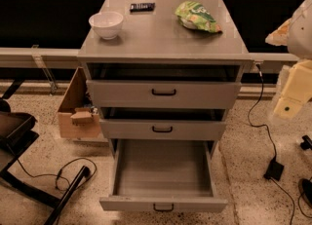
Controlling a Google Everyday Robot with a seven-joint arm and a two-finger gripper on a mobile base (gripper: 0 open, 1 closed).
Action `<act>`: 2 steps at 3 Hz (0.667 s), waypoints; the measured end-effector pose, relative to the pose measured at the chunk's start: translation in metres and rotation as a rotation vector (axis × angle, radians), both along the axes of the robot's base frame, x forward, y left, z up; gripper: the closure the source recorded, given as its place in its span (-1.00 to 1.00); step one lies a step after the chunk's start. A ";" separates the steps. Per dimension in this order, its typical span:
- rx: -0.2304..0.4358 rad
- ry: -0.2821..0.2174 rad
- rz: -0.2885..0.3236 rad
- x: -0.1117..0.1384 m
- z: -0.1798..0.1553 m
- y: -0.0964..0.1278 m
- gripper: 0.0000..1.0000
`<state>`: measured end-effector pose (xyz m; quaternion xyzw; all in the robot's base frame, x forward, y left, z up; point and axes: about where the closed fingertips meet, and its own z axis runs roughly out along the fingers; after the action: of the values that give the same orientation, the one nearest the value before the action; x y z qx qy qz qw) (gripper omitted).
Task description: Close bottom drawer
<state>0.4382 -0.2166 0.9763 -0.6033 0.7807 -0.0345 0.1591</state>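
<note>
Lowest grey metal bottom drawer (163, 203) w/ small black loop handle is pulled way out, sticking fwd past the front edge of the flat grey worktop (161, 39). Pale yellowish gripper (292, 92) hangs beyond the worktop's front right corner, clear of the cabinet. It's open. White round bowl (106, 24) sits near the left edge.

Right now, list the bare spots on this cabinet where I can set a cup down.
The front half of the cabinet top, ahead of the white bowl, black device and green bag, is bare. So is the open bottom drawer. The back edge is mostly bare. The gripper hangs right of the cabinet.
</note>
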 end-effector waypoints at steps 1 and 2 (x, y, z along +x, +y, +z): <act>-0.001 -0.006 -0.003 0.000 -0.001 0.001 -1.00; -0.021 -0.029 -0.027 -0.005 -0.022 0.006 -1.00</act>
<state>0.4333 -0.2104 0.9543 -0.5937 0.7860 -0.0535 0.1638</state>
